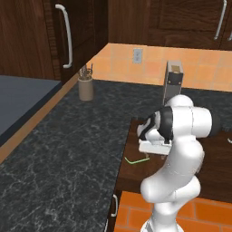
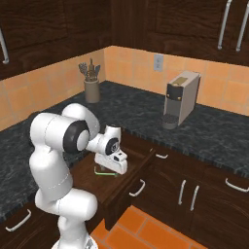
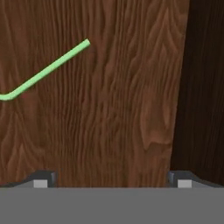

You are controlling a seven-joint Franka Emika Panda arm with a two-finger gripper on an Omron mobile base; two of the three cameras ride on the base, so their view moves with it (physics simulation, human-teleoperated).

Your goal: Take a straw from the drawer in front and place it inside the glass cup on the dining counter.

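**My open gripper hangs over the straw in the drawer**

Nearest the hand camera are the two dark tips of my gripper [image 3: 112, 178], spread wide apart and holding nothing. Beyond them lies the flat wooden floor of the dark brown open drawer [image 3: 109, 113]. The thin light-green drinking straw [image 3: 46, 70] rests flat on that floor, off to the upper left of this view, its short bent end running out of the picture's left edge. It sits outside the line between my fingertips.

From the base cameras, my hand hovers low above the drawer, with the straw just beside it, under the black speckled worktop [image 1: 59, 149].

I judge the straw very light, smooth and easily crushed or flicked away. I would centre over the long straight part, fingertips across it, and close gently.
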